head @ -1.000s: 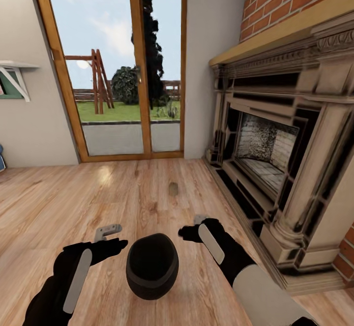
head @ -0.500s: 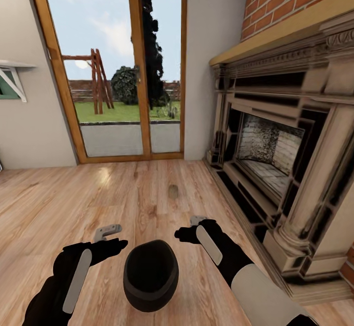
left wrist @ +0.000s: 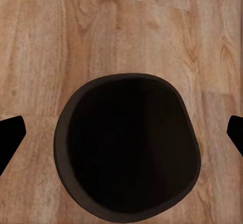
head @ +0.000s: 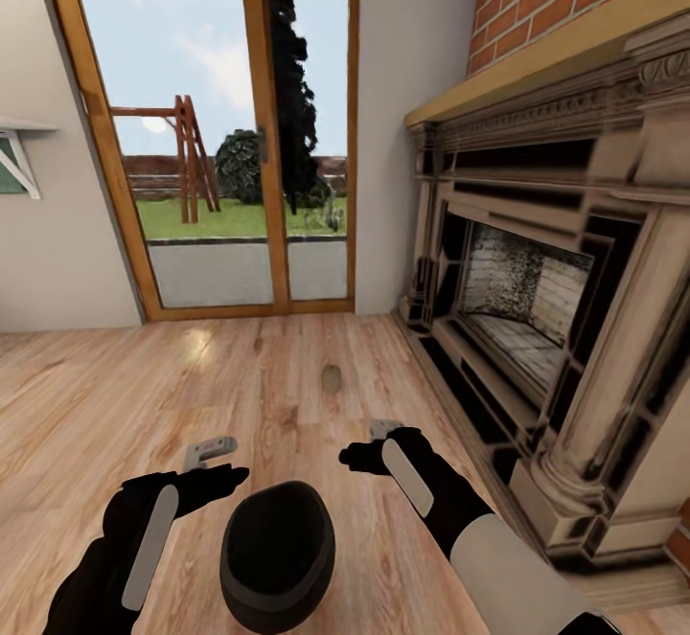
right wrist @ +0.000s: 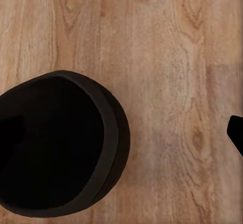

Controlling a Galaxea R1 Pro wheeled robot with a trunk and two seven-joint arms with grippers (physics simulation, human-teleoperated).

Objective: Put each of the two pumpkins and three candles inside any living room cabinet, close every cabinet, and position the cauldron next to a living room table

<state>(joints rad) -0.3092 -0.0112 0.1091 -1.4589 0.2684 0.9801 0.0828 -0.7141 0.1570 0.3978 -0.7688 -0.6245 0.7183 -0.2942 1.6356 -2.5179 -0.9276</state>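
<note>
**Cauldron on the floor between two empty grippers**

The cauldron point(head: 277, 555) sits on the wooden floor point(head: 115, 396) directly in front of the robot, between the two arms and well apart from the fireplace point(head: 537, 309) on the right. It is a squat, round, dark vessel with a thick rolled rim and a wide mouth; the left wrist view point(left wrist: 126, 148) looks straight down into a black hollow, so whether anything lies inside cannot be told.

The left gripper point(head: 213, 458) hangs just beside the cauldron on its left, with a pale bracket-like piece on it. In its own wrist view the dark fingertips sit at the two sides of the frame with the cauldron's mouth between them, so the jaws stand wide and hold nothing. The right gripper point(head: 369, 443) hangs forward and to the right of the cauldron, apart from it. Only one fingertip point(right wrist: 236, 133) shows in its wrist view, at the frame's edge, which suggests wide jaws, and nothing is held.

As a judgement, the cauldron looks stiff and heavy for its size, with a smooth curved belly that would slip under a side squeeze. The rim is the likelier hold: one finger inside the mouth and one outside, pinching the wall. No handle is visible. A two-gripper hold on opposite sides of the rim would keep it from tipping.

A small dull mark point(head: 332, 378) lies on the floor farther ahead; too small to identify.
</note>
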